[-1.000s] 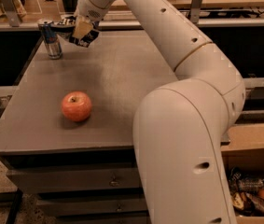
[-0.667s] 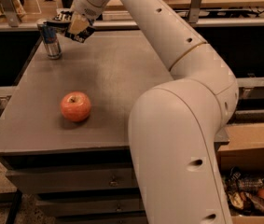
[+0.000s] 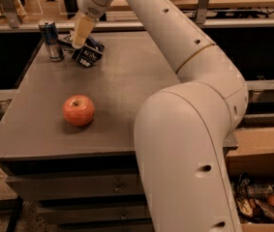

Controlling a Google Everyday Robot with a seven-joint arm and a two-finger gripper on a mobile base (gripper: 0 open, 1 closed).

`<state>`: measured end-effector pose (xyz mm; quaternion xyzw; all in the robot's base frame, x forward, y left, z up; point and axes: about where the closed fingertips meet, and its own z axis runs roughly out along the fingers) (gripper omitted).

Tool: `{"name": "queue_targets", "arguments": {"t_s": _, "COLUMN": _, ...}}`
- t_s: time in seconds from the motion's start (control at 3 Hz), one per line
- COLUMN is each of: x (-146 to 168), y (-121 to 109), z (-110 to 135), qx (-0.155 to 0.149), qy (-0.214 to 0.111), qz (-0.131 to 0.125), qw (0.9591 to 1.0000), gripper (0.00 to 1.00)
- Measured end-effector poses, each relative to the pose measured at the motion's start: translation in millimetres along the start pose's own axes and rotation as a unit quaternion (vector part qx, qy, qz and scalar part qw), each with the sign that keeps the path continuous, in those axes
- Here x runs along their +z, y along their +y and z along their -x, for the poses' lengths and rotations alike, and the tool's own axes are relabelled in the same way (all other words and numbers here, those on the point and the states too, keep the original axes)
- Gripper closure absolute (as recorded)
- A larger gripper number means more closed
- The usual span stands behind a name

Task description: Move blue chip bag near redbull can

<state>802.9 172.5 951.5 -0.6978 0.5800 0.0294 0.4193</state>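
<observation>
The arm (image 3: 185,52) reaches across the bench (image 3: 141,81) to its far left corner. The claw (image 3: 78,42) points down there, its tip at the upper edge of the blue chip bag (image 3: 89,55). Whether the claw is apart, together or clamped on the bag cannot be told from here.

The blue chip bag lies crumpled on the bench, just beside the redbull can (image 3: 52,40), on the can's right. The can stands upright near the bench's back edge. An apple (image 3: 78,110) rests well apart from both, toward the front left of the bench.
</observation>
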Motion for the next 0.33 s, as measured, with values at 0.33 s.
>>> {"name": "queue_targets", "arguments": {"t_s": 0.33, "x": 0.1, "y": 0.1, "z": 0.0, "qx": 0.000, "qy": 0.000, "qz": 0.000, "qw": 1.0000, "gripper": 0.00}}
